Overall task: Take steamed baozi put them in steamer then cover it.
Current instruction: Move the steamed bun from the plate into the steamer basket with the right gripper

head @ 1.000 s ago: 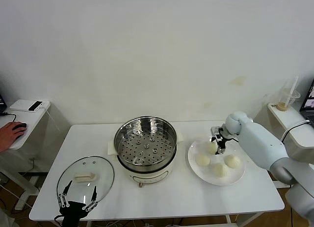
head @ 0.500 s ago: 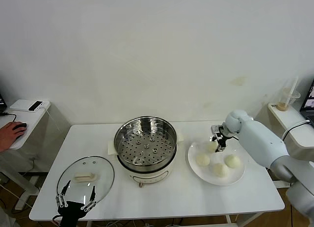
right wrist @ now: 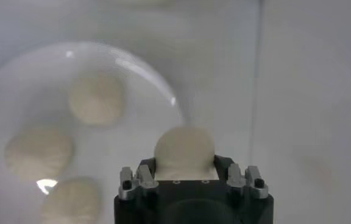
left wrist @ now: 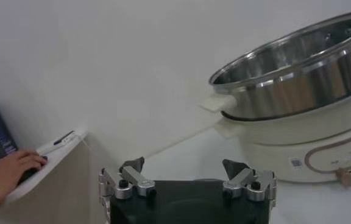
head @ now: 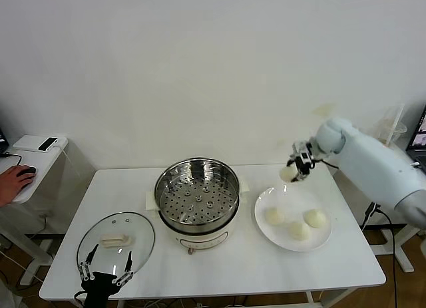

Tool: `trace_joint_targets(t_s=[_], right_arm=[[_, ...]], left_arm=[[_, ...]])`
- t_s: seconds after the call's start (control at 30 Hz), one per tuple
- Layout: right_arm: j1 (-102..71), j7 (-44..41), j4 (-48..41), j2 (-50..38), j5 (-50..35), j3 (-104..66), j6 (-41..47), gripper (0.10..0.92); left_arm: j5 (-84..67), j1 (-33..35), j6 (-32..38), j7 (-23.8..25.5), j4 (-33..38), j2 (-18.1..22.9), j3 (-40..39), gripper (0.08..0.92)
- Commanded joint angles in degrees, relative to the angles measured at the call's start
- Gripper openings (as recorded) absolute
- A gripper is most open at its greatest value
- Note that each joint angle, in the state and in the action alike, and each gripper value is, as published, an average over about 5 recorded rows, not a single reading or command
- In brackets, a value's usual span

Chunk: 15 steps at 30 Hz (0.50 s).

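So far you have barely begun: the white rectangular desk (head: 219,268) carries everything, and the round shiny stainless-steel steamer (head: 198,193) on its white electric base, near the middle toward the back edge, shows only its bare perforated tray. No bun is in it yet. Your round clear glass cover (head: 116,240) with its metal rim and cream-white bar handle lies flat near the front left corner, so covering is the last step, not yet started. On the right side of the desk the flat white plate (head: 269,235) holds three small round cream-white steamed baozi (head: 299,230). The fourth bun (head: 288,173) is off the plate, pinched between the closed fingers of your right gripper (head: 297,168), held in the air above the plate's back rim, just beside the desk's back edge; the right wrist view shows the plate and its three buns well below it. Your left gripper (head: 105,275) waits at the front edge by the cover, fingers spread wide, holding nothing. By my judgement, four placements and the lid remain.
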<state>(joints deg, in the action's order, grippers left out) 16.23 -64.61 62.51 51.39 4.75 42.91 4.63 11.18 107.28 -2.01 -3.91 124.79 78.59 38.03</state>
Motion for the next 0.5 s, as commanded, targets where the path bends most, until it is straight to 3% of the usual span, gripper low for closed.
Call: trace_joint_targets(t_s=[0.03, 0.33, 0.5], right_arm=[[11.18, 0.44, 7.84, -0.39, -11.72, 7.32, 0.35, 0.611], [16.01, 5.84, 8.76, 8.71, -19.75, 16.74, -5.01, 0.603], [16.17, 8.00, 5.85, 15.54, -18.08, 21.95, -10.89, 0.602]], left_arm=[[-1.44, 0.38, 0.14, 0.08, -0.42, 0.00, 0.03, 0.823], [-2.31, 0.99, 0.16, 0.48, -0.12, -0.31, 1.30, 0.823], [-2.68, 0.86, 0.05, 0.75, 0.08, -0.50, 1.99, 0.823]])
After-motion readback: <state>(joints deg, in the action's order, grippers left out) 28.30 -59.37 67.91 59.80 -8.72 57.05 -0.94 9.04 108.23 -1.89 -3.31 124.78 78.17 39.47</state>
